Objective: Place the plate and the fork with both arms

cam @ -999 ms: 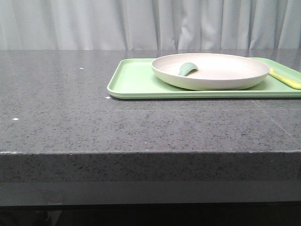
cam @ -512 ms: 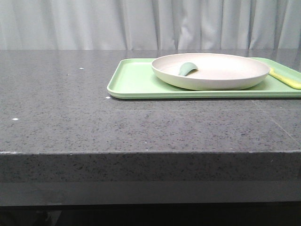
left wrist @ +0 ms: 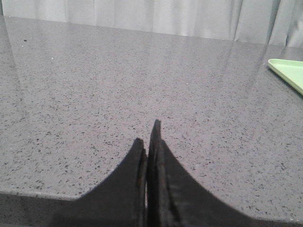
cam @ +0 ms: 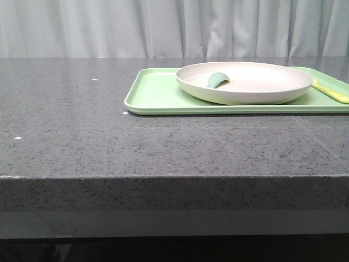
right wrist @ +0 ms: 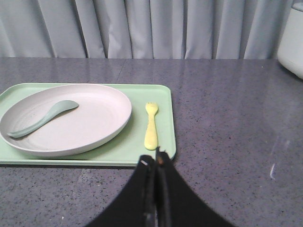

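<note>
The cream plate (cam: 244, 82) sits on a light green tray (cam: 155, 93) at the back right of the dark table; it also shows in the right wrist view (right wrist: 66, 118). A sage-green spoon (right wrist: 42, 117) lies in the plate. The pale yellow fork (right wrist: 151, 125) lies on the tray beside the plate, partly seen in the front view (cam: 330, 90). My right gripper (right wrist: 154, 158) is shut and empty, held high, well short of the tray, in line with the fork's handle. My left gripper (left wrist: 147, 135) is shut and empty over bare table, the tray's corner (left wrist: 289, 71) far off.
The table's front edge (cam: 174, 176) runs across the front view. A white appliance (right wrist: 291, 40) stands at the table's far right in the right wrist view. Grey curtains hang behind the table.
</note>
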You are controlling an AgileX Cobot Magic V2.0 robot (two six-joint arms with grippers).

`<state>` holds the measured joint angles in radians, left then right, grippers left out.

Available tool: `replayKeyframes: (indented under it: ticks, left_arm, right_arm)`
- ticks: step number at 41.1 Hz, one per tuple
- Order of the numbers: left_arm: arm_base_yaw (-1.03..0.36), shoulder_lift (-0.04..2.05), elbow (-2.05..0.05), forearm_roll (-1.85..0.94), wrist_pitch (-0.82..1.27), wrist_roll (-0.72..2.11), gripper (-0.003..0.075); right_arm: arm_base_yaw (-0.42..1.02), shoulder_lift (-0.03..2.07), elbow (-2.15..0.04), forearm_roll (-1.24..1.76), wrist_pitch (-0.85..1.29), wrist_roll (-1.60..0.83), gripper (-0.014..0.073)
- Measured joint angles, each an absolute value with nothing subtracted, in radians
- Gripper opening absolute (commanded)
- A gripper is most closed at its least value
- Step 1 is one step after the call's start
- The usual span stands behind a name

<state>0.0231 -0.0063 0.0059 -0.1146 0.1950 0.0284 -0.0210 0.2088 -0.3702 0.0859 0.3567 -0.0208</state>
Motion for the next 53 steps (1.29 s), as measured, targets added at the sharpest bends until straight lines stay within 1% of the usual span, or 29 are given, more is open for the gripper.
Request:
replayKeyframes:
  ticks: [7, 17, 22, 53]
  left_arm:
    - [0.023, -0.006, 0.006, -0.115, 0.194, 0.028, -0.0018]
    - [0.023, -0.006, 0.006, -0.115, 0.193, 0.028, -0.0018]
    - [0.023, -0.006, 0.006, -0.115, 0.193, 0.028, -0.0018]
    - [0.023, -0.006, 0.006, -0.115, 0.191, 0.028, -0.0018]
  right_arm:
    - [0.006, 0.169, -0.306, 0.063, 0.311, -0.023, -0.0063]
    - [0.021, 0.075, -0.071, 0.085, 0.217, -0.023, -0.0063]
    - [0.021, 0.014, 0.013, 0.091, 0.180, -0.023, -0.0063]
    - [0.021, -0.010, 0.027, 0.094, 0.192, -0.023, -0.0063]
